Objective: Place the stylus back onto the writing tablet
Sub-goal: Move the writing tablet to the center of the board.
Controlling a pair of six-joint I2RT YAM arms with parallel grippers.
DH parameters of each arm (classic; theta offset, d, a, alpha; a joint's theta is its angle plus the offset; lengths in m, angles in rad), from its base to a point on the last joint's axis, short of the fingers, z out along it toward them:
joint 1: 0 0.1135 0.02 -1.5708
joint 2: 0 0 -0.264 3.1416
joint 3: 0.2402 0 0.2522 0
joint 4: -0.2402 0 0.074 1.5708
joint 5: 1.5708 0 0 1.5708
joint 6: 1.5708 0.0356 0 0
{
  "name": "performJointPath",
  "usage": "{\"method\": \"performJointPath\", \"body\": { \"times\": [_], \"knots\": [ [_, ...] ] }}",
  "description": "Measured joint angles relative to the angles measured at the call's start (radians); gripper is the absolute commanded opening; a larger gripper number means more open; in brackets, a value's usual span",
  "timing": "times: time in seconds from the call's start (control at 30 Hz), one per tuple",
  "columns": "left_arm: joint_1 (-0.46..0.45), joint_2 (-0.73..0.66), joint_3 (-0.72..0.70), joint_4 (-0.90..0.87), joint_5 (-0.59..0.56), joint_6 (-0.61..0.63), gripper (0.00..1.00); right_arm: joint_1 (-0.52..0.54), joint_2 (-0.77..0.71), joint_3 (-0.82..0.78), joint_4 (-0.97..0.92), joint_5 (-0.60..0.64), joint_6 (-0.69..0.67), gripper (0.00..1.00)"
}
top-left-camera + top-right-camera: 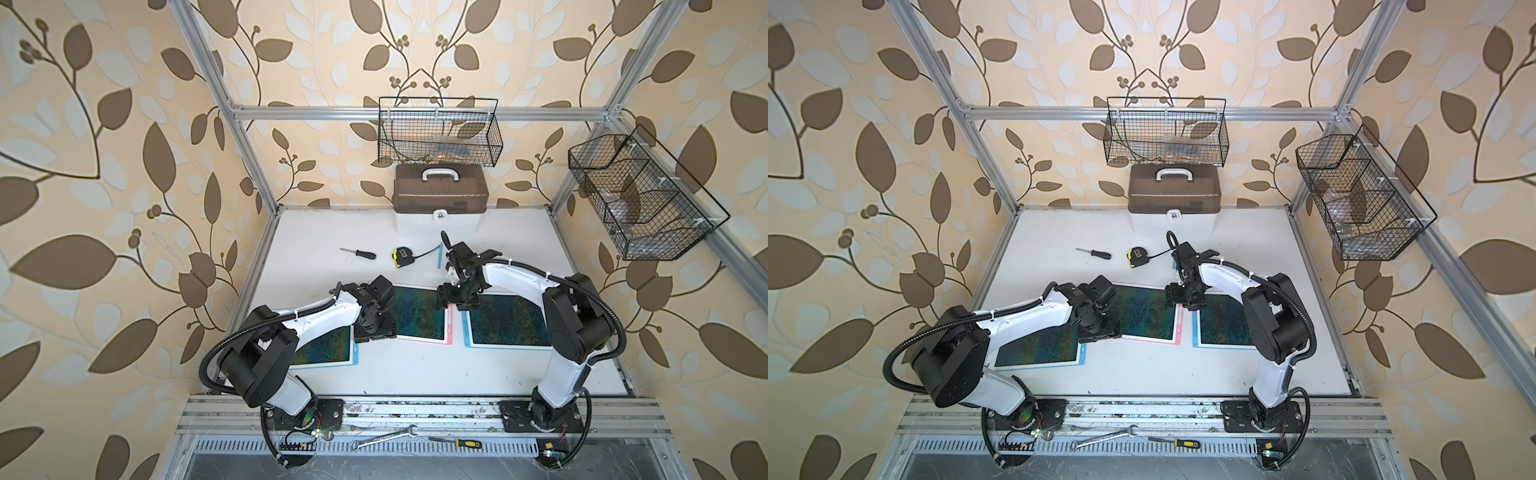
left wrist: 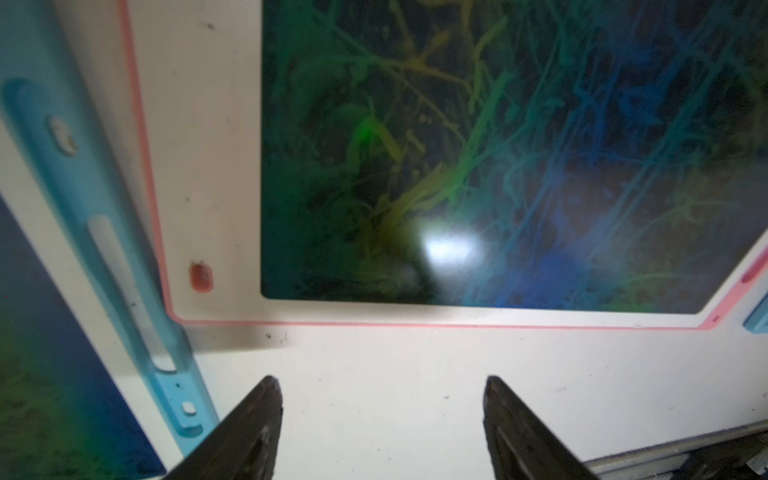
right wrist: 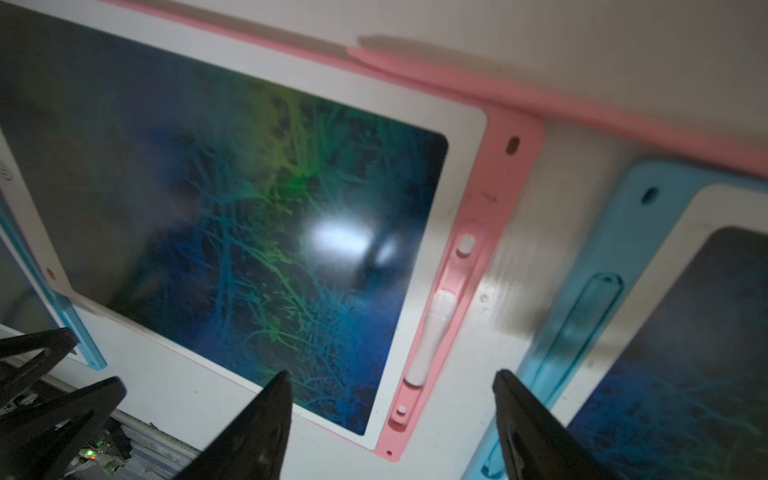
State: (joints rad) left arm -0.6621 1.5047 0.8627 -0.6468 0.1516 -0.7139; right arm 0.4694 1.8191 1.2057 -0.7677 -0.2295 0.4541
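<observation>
Three writing tablets lie side by side: a pink-edged one (image 1: 415, 311) (image 2: 498, 145) (image 3: 249, 228) in the middle, with a blue-edged one to its left (image 1: 328, 349) and another to its right (image 1: 503, 320) (image 3: 685, 353). The pink tablet's side slot (image 3: 440, 316) holds no stylus. A pink stylus (image 3: 540, 97) lies on the table past that tablet's far corner. It is hidden under the arm in both top views. A blue stylus (image 1: 439, 257) lies further back, by the tape measure. My right gripper (image 1: 451, 303) (image 3: 390, 374) hangs open over the pink slot. Open and holding nothing, my left gripper (image 1: 376, 334) (image 2: 381, 378) hovers at the pink tablet's near left corner.
A black screwdriver (image 1: 358, 252) and a yellow tape measure (image 1: 402, 256) lie behind the tablets. A brown-lidded toolbox (image 1: 440, 195) stands at the back wall under a wire basket (image 1: 438, 133). Another basket (image 1: 636, 199) hangs at the right. A wrench (image 1: 384, 438) rests on the front rail.
</observation>
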Motion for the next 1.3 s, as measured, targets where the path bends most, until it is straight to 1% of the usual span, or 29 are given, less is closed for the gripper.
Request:
{"method": "performJointPath", "body": {
  "times": [0.4,0.73,0.9,1.17,1.3],
  "knots": [
    [0.0,-0.01,-0.079,0.041,-0.007,-0.054,0.77,0.015,-0.006,-0.057,0.1,-0.024,0.061,0.76],
    [0.012,-0.047,-0.115,0.044,-0.058,-0.128,0.77,0.042,0.008,-0.057,0.127,-0.029,0.07,0.76],
    [0.032,-0.072,-0.137,0.029,-0.092,-0.164,0.77,0.06,0.029,-0.032,0.124,-0.03,0.069,0.76],
    [0.09,-0.139,-0.201,-0.037,-0.161,-0.23,0.76,0.104,0.077,0.029,0.13,-0.034,0.069,0.75],
    [0.101,-0.169,-0.212,-0.069,-0.188,-0.238,0.77,0.124,0.089,0.045,0.135,-0.037,0.07,0.75]
  ]
}}
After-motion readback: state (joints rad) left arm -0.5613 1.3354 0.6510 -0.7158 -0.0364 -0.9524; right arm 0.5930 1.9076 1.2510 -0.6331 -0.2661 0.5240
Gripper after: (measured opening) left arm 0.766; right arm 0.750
